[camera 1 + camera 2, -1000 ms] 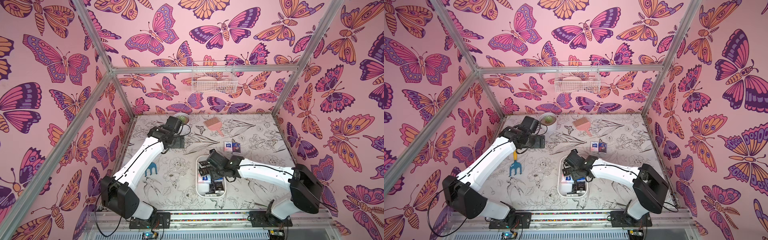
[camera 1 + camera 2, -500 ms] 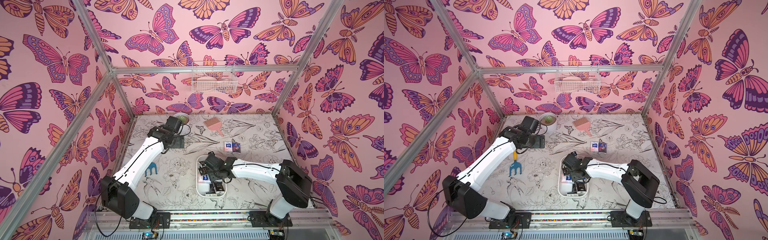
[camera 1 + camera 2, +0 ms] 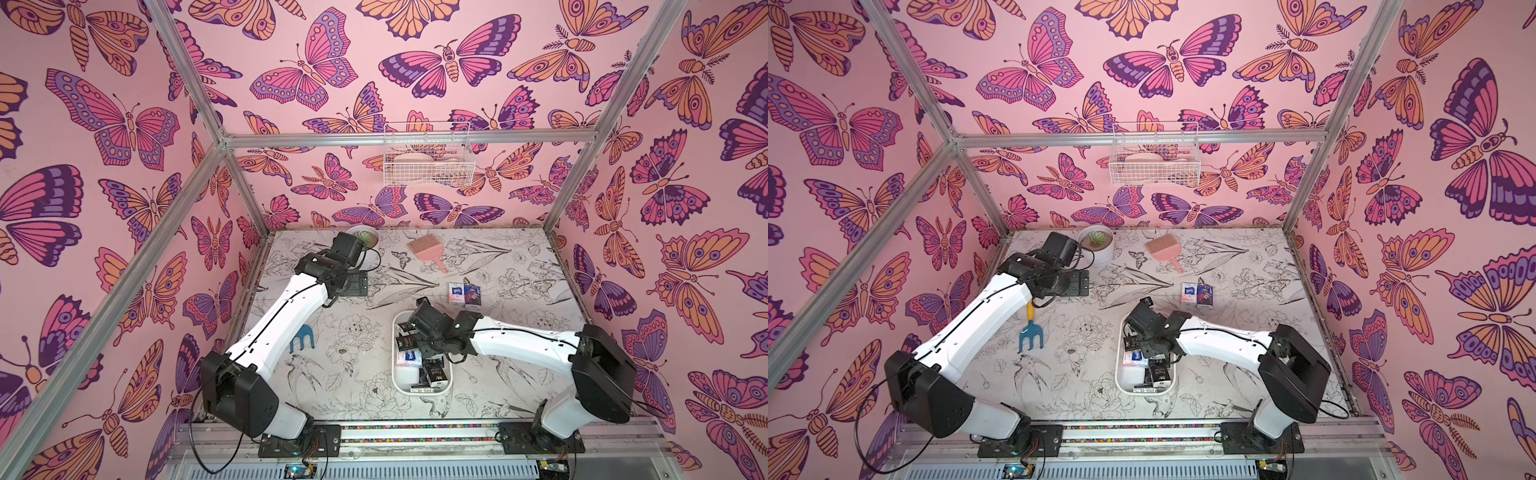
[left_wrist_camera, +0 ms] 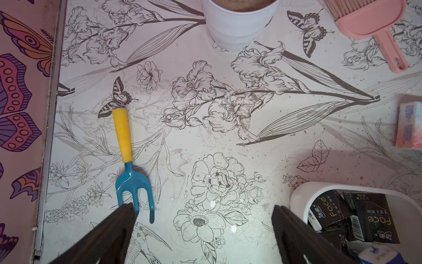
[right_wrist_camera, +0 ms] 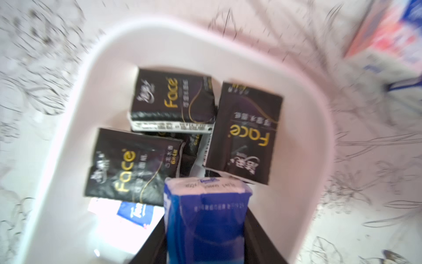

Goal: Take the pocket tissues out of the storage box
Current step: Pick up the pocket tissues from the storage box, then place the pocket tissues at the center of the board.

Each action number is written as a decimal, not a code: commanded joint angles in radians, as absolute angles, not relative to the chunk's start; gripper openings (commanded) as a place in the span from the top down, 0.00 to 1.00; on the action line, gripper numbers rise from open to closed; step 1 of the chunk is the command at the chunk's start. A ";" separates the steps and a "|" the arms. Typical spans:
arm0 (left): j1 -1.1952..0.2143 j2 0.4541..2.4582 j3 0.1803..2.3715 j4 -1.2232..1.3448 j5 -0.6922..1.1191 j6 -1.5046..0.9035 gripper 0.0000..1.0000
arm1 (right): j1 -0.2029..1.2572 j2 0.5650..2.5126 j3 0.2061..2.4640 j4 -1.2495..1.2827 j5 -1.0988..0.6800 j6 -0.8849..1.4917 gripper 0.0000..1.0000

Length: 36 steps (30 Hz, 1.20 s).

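Observation:
The storage box (image 3: 395,332) is a shallow white tray near the table's front middle, seen in both top views (image 3: 1119,374). Several pocket tissues lie in it, mostly black "Face" packets (image 5: 171,98) plus a white-blue one (image 5: 134,212). My right gripper (image 5: 205,219) reaches into the box's far end and is shut on a blue packet (image 5: 205,201), a dark finger against each side. Two more packets (image 3: 463,293) lie on the table beyond the box. My left gripper (image 4: 205,219) hovers open over bare table at the back left (image 3: 357,284).
A white plant pot (image 3: 363,237) and a pink brush (image 3: 428,249) sit at the back. A blue fork with a yellow handle (image 3: 1030,336) lies left of the box. A white wire basket (image 3: 428,166) hangs on the back wall.
The right jaws have narrowed onto the blue packet inside the box, and the right arm's elbow has shifted. The left arm has not moved.

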<state>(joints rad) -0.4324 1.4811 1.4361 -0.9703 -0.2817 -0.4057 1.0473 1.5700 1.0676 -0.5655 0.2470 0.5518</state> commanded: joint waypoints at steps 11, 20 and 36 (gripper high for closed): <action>-0.436 1.455 1.461 -0.989 -0.259 -0.411 0.00 | 0.690 1.385 1.035 -0.633 0.262 0.382 0.58; -0.436 1.487 1.483 -0.988 -0.244 -0.411 0.00 | 0.450 1.374 0.866 -0.586 0.212 0.341 0.58; -0.446 1.489 1.490 -0.987 -0.250 -0.407 0.00 | 0.335 1.642 0.984 -0.573 0.241 0.287 0.58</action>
<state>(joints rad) -0.4442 1.4918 1.4757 -0.9699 -0.2508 -0.4057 0.3660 1.6108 0.9436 -0.5644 0.1890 0.3222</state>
